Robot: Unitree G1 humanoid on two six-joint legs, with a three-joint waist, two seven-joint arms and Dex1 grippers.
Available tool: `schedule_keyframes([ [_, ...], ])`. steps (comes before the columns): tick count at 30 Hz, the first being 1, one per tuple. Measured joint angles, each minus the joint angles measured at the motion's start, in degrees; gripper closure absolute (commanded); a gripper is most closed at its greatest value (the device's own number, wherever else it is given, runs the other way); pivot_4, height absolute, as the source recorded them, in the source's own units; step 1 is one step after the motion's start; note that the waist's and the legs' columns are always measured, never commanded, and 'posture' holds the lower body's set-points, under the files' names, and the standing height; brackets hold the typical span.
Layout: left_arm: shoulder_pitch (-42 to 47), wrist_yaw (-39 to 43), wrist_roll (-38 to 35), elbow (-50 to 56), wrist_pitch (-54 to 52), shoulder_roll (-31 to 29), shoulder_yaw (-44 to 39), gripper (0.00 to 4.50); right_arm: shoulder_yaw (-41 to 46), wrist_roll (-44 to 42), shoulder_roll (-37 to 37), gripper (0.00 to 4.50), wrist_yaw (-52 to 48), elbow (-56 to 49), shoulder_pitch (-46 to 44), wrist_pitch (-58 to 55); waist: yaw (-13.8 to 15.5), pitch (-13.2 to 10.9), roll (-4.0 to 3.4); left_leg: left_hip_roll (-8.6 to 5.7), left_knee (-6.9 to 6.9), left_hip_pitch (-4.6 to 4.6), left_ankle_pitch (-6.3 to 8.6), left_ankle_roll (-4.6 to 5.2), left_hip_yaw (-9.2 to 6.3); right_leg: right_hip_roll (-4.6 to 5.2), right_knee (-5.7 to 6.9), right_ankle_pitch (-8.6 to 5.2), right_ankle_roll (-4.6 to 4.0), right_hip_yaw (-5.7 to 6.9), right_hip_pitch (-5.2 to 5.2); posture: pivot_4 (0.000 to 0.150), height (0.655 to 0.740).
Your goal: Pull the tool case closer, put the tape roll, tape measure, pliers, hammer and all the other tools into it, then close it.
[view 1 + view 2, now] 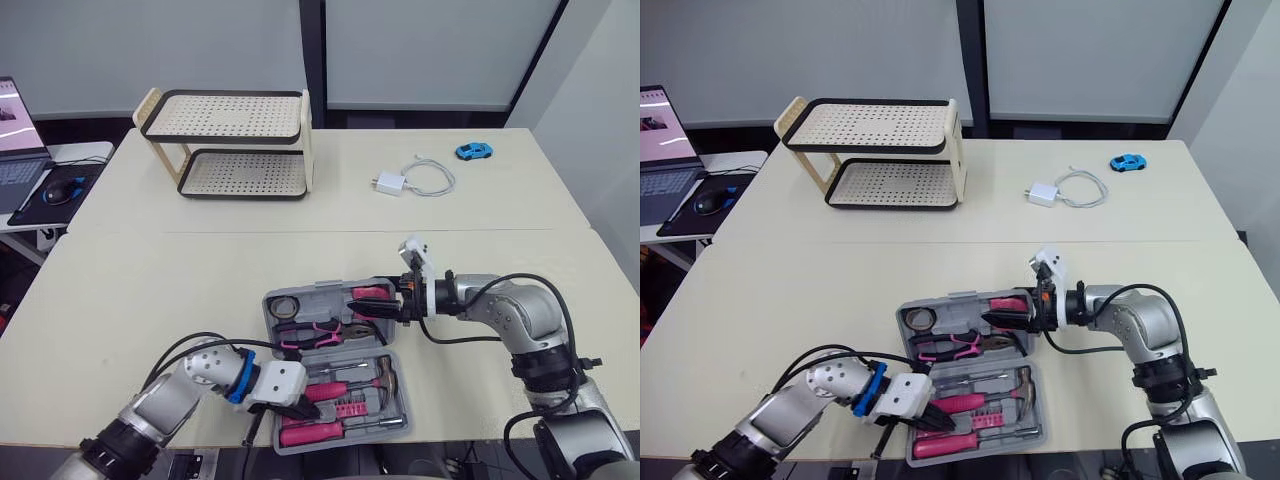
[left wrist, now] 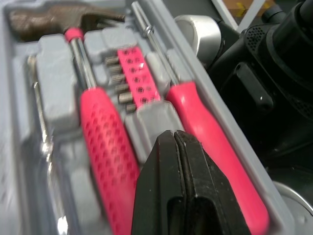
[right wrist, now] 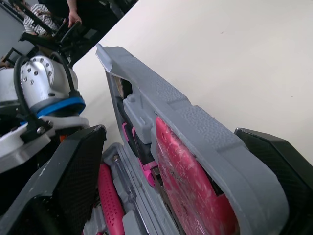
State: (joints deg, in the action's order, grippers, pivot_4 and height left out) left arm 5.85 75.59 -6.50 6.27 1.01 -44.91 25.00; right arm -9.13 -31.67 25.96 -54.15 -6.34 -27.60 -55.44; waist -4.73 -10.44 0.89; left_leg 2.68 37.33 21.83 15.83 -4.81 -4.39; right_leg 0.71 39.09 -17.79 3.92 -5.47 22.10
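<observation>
Nearest, at 6 o'clock on the table [image 1: 150, 290], find the tool case [image 1: 320, 287] lying open in 2 grey halves close to the near edge. See the left gripper [image 1: 300, 405] at 7 o'clock of the case, clenched empty with both fingers pressed flat together, tips low over the near half. Just beside those tips, note the hammer [image 2: 102, 147] with its pink grip seated in its slot, a pink-handled screwdriver [image 2: 210, 142] alongside, and a pink bit holder [image 2: 134, 78] between the 2. Further in, spot the pliers [image 1: 310, 335] with pink handles across the far half and the tape roll [image 1: 283, 307] in its 10 o'clock corner. At 3 o'clock of that far half, find the right gripper [image 1: 375, 305] released, fingers spread wide to either side of the grey rim, a red-pink tool [image 3: 190, 186] just inside; contact with the rim impossible to tell. Well beyond, at 11 o'clock, see a 2-tier rack [image 1: 235, 140]; at 1 o'clock a white charger [image 1: 390, 184] with its coiled cable [image 1: 432, 178], and a blue toy car [image 1: 474, 151] past it. Off the table at 9 o'clock, glimpse a laptop [image 1: 15, 130] and a mouse [image 1: 60, 188].
</observation>
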Motion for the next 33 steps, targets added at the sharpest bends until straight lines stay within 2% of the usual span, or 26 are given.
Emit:
schedule_keyframes([
  [5, -2.86, -1.5, -0.73, 1.16, -0.58, -0.08, -1.91, 4.5, -1.09, 0.01, 2.33, 0.03, -1.06, -4.1, 1.49, 1.16, 0.04, 0.0, 0.0, 0.01, 0.0, -0.01, 0.0, 0.0, 0.0, 0.0, 0.0, 0.0, 0.0, 0.01, 0.0, 0.15, 0.735],
  [9, -7.97, -2.86, -5.02, 3.46, -2.68, -0.85, -6.47, 4.5, -1.98, 0.18, 3.77, 0.03, -1.23, -6.76, 2.42, 2.42, 0.01, -0.02, 0.03, 0.03, 0.02, 0.05, 0.0, 0.0, -0.02, 0.0, 0.04, -0.01, -0.02, 0.03, 0.06, 0.15, 0.735],
  [13, -13.54, 0.42, -13.53, 9.42, -6.19, -7.85, -14.99, 4.5, -2.53, 0.34, 5.2, 0.03, -0.78, -9.71, 3.5, 3.12, 0.16, -0.08, 0.11, 0.06, -0.01, 0.06, 0.0, -0.01, -0.04, 0.0, 0.07, -0.03, -0.06, 0.1, 0.08, 0.15, 0.735],
  [18, -17.55, 5.29, -19.24, 7.06, -7.12, -13.12, -24.57, 4.5, -3.79, -0.95, 5.37, 0.03, 1.84, -17.58, 4.07, 0.98, 0.13, -0.12, 0.06, 0.04, -0.15, 0.05, 0.0, -0.01, 0.01, 0.01, -0.01, -0.05, -0.07, 0.07, 0.14, 0.15, 0.735],
  [25, -23.38, 7.57, -18.9, -2.38, -4.42, -14.02, -31.67, 4.5, -6.23, 1.23, 12.62, 0.03, 2.4, -25.39, 7.23, 2.51, 0.4, -0.08, 0.12, 0.03, -0.19, 0.07, 0.0, -0.01, 0.03, 0.07, -0.09, -0.08, -0.13, 0.09, 0.13, 0.15, 0.735],
  [33, -22.66, 3.72, -15.04, -7.75, -2.82, -11.73, -32.06, 4.5, -6.43, 1.58, 24.95, 0.03, 0.45, -36.49, 14.26, 3.57, 1.84, -0.08, 0.14, 0.04, -0.1, 0.06, -0.01, -0.03, 0.01, 0.09, 0.01, -0.08, -0.13, 0.2, 0.06, 0.15, 0.735],
])
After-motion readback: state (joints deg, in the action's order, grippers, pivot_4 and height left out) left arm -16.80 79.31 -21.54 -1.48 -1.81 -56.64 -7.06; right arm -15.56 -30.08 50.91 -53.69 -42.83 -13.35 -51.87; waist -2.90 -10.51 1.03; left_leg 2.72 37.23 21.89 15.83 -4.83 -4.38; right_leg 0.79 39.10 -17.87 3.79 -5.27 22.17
